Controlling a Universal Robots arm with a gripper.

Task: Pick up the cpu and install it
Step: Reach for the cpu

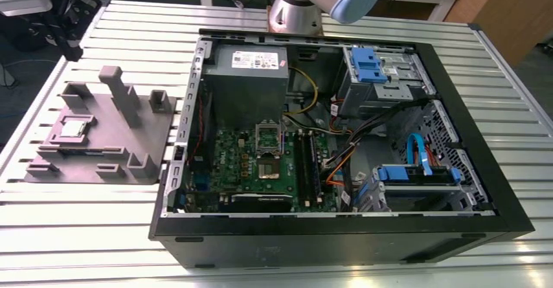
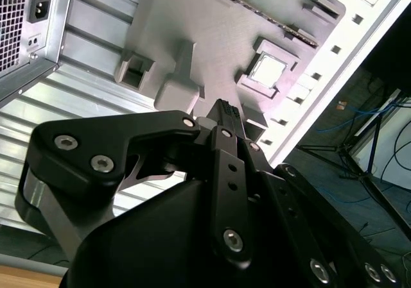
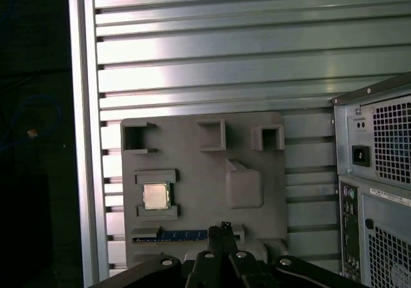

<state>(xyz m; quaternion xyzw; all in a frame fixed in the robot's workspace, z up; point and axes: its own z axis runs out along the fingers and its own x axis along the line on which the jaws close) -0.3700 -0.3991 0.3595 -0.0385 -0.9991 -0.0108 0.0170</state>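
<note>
The cpu (image 1: 72, 128) is a small silvery square lying flat in a recess of the grey holder block (image 1: 103, 139), on the exterior view's left. Both wrist views look down on it from well above: the cpu (image 3: 156, 195) (image 2: 266, 70) sits in its frame on the holder block (image 3: 192, 150) (image 2: 212, 31). My gripper (image 3: 224, 228) (image 2: 223, 107) hangs high over the block's edge, off to one side of the cpu, its black fingertips pressed together with nothing between them. The open socket (image 1: 269, 134) lies on the green motherboard inside the computer case (image 1: 458, 145).
The holder block carries upright posts (image 1: 116, 87) and a memory stick (image 3: 173, 235) in a slot near the cpu. The open case (image 3: 379, 172) stands close beside the block on the slatted metal table (image 1: 103, 223). Cables and drive cages (image 1: 380, 74) crowd the case interior.
</note>
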